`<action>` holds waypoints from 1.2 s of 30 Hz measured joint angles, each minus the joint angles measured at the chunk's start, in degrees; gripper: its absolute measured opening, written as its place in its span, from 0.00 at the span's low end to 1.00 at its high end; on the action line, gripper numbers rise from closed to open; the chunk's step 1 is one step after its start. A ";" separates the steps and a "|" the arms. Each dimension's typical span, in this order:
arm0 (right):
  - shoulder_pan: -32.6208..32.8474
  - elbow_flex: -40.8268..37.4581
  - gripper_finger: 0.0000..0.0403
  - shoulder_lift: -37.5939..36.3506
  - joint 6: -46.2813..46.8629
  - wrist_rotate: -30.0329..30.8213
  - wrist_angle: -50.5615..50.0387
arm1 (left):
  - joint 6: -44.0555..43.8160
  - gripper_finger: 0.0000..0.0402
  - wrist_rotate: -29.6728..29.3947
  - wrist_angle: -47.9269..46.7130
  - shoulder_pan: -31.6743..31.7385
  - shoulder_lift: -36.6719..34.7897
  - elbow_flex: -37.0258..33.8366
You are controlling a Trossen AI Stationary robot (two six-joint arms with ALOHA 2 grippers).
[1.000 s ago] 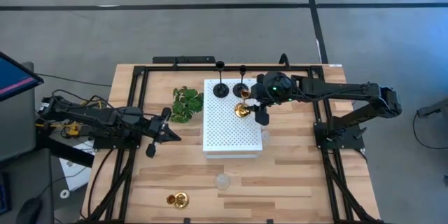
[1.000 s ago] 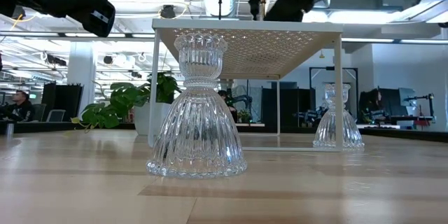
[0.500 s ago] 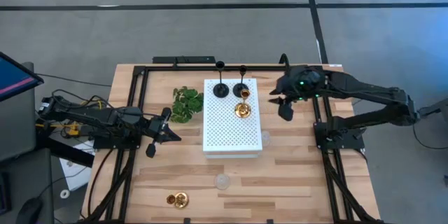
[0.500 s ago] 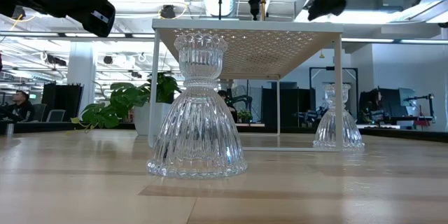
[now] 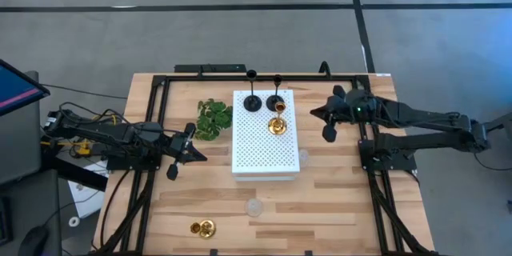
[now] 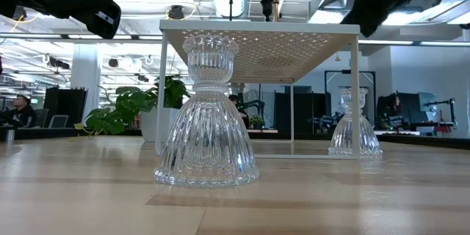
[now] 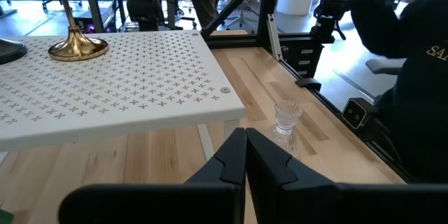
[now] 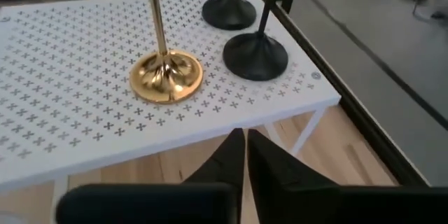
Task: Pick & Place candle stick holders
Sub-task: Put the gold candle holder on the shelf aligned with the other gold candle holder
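High view — right hand (image 5: 326, 125), fingers closed and empty, beside the board's gold holder (image 5: 277, 125).

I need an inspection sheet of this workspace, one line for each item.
Surface: wooden table, white perforated board raised on legs.
Job's things: two black holders and one gold holder on the board; second gold holder and two glass holders on the table.
Clutter: green sprig.
Grippers: left gripper and right gripper shut, empty.
Cables: bundle on left arm.
Surroundings: person seated far off.
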 joint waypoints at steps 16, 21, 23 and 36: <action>0.02 -11.48 0.00 -6.13 3.96 -0.10 13.05 | -1.36 0.02 0.00 1.22 0.02 0.75 0.00; 0.02 -11.48 0.00 -6.12 7.04 -0.06 13.78 | 0.76 0.02 5.66 1.39 0.03 0.74 0.00; 0.02 -11.48 0.00 -6.11 9.02 -0.06 13.78 | 4.28 0.01 12.56 1.36 0.02 0.50 0.00; 4.63 -11.48 0.00 -6.11 16.75 3.03 13.67 | 2.79 0.01 17.33 -8.17 -1.62 -4.64 -0.09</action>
